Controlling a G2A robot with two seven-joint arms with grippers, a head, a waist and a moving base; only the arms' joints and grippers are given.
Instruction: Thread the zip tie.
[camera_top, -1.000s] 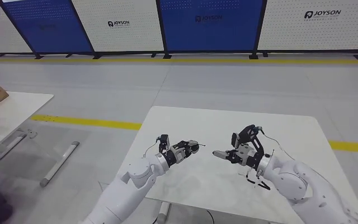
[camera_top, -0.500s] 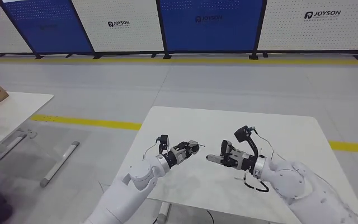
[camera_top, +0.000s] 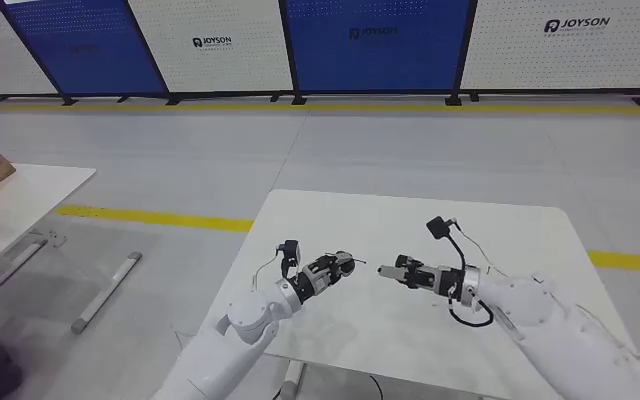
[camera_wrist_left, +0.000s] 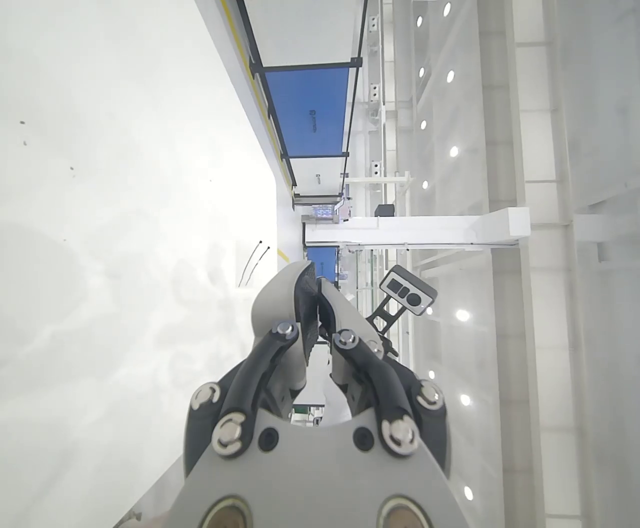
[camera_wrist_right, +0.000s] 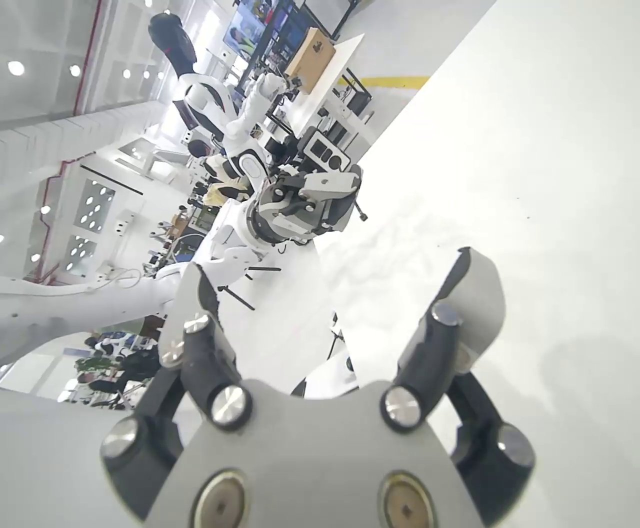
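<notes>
Black nylon strip forms the workpiece: the zip tie is pinched in the left claw so that a short length, ending in a small block that is probably the head, projects free of the fingertips. The claw's fingers are closed flat on the strip. Judged from this hold, the pinch fixes the tie above the table at a set angle, so the other claw can meet the free end without the surface in the way.

In the top view, the left claw sits just left of the frame centre. The right claw sits just right of centre, facing it at about the same height in the frame. The right claw's fingers stand wide apart and hold nothing. This open setting probably serves to admit the projecting end.

Relative to the right claw, the zip tie lies beyond the fingertips and not between them. A gap with bare table behind it separates the projecting end from the open fingers. The end points roughly toward that opening, so the approach appears lined up but not yet closed.

Farther off, two spare ties lie flat on the table, side by side and well apart from both claws.
</notes>
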